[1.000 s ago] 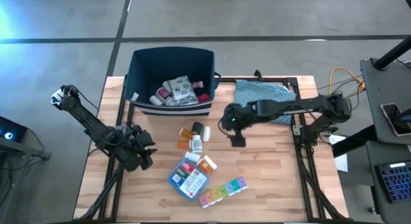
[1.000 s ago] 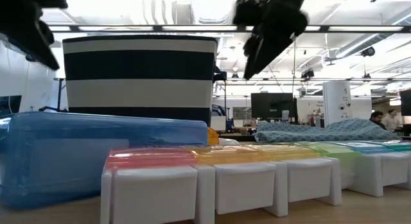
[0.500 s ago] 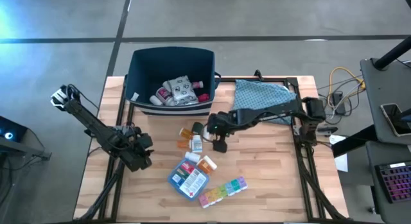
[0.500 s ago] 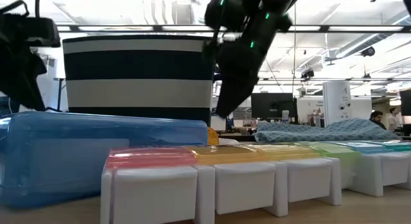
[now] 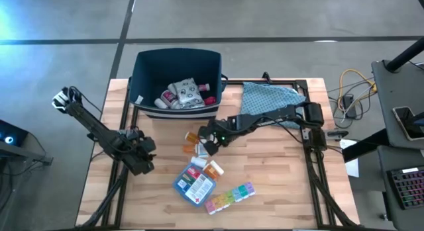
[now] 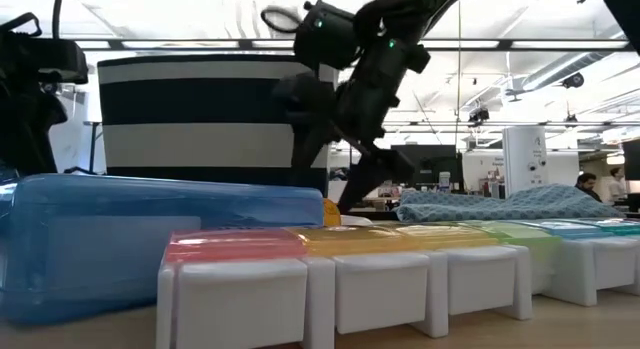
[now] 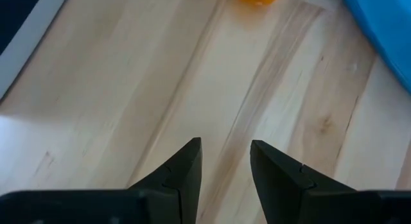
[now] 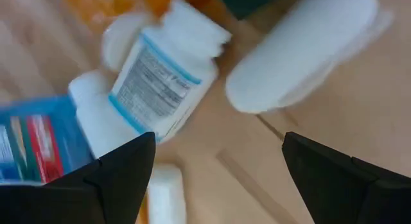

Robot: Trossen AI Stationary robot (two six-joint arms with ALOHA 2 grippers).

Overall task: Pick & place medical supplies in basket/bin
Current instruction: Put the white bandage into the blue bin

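Presently, the left gripper [image 5: 147, 156] waits partly open near the table's [image 5: 278, 191] left edge. At mid-table, the right gripper [image 5: 209, 143] hangs open over a white pill bottle [image 8: 160, 76], just before the bin [image 5: 175, 65] at the far edge. Recommend centring the jaws across the bottle before closing.

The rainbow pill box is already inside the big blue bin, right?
No. The pill box is not in the bin. The high view shows it lying on the table, at the near edge, far from the bin.
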